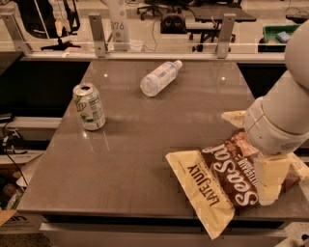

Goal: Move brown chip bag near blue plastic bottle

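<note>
Table (145, 144): brown chip bag (227, 185) flat at the near right corner, gripper (270, 190) down on its right end — it is open and has no hold yet. Secure the bag's edge first, then carry it low toward the blue plastic bottle (158, 78) lying far centre, stopping just short.

An office-like lab is suggested: at 12 o'clock, desks (222, 12) and rolling chairs (149, 7) are seen behind a low glass barrier (98, 34). The gripper (269, 188) is found at 4 o'clock over the grey table (145, 154).
</note>
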You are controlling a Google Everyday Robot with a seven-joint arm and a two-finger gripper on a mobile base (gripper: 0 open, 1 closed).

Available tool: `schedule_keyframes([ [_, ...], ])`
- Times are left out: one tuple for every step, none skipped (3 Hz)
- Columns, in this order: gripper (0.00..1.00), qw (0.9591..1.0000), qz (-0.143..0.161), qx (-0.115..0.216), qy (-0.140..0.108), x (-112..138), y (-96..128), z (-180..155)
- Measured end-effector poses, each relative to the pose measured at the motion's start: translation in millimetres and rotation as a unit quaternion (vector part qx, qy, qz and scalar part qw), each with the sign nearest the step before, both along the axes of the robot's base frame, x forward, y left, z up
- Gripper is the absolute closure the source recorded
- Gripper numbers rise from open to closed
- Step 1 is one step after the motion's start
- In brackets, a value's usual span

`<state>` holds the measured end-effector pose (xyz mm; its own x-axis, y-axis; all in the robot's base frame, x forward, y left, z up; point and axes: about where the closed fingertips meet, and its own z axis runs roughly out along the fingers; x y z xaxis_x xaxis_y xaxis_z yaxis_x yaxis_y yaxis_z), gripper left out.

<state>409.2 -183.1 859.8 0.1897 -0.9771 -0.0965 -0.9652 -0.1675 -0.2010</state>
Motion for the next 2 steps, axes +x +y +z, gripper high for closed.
schedule_keyframes([
  [0.00, 0.9998, 0.011, -0.018, 0.002, 1.2, -3.3, -7.7],
  [0.18, 0.9988, 0.015, -0.043, 0.017, 1.0, -8.9, -12.2],
])
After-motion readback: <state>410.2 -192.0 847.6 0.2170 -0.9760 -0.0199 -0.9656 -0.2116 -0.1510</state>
